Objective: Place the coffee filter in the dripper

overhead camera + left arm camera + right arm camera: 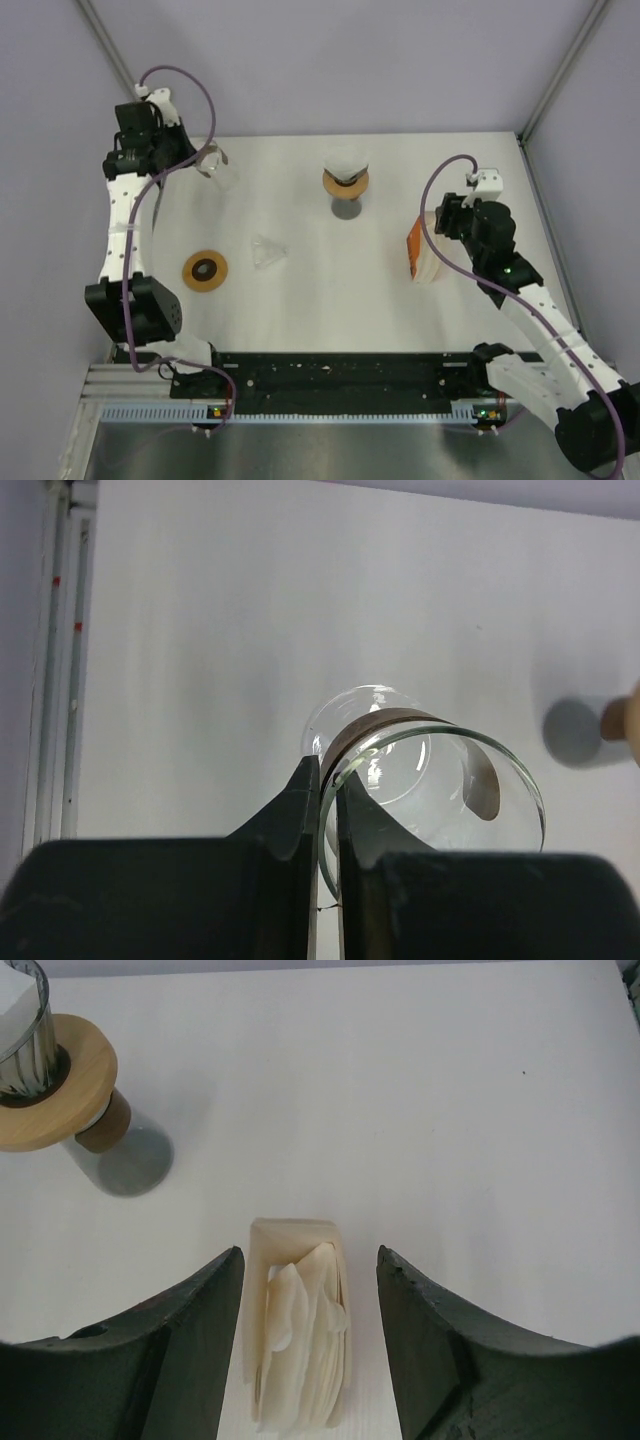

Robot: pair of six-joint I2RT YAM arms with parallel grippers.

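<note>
The right hand (pixel 310 1255) stands wide, its two dark, blunt fingers apart on either side of a stack of coffee filters (pixel 305 1330) without touching it. The filters are thin cream paper with rounded, scalloped edges, packed upright on edge between the fingers, in a holder (pixel 413 245) whose side shows orange from above. Ahead of this hand and off to its left, well apart, stands the dripper (pixel 25 1030): a ribbed, smoky glass cup seated in a flat round wooden collar (pixel 70 1080) over a grey base (pixel 125 1165), with something pale showing inside the cup. The bench (pixel 450 1110) under everything is smooth matte white. The left hand (pixel 328 780) is pinched narrow on the thin rim of a clear glass carafe (pixel 450 800), one finger inside the wall and one outside; a brown band (pixel 400 720) wraps the vessel's neck. To that hand's right and nearer the arm bases, a flat wooden ring (pixel 205 270) with a dark hole lies on the bench, and just beside the ring sits a small clear cone (pixel 268 250).
</note>
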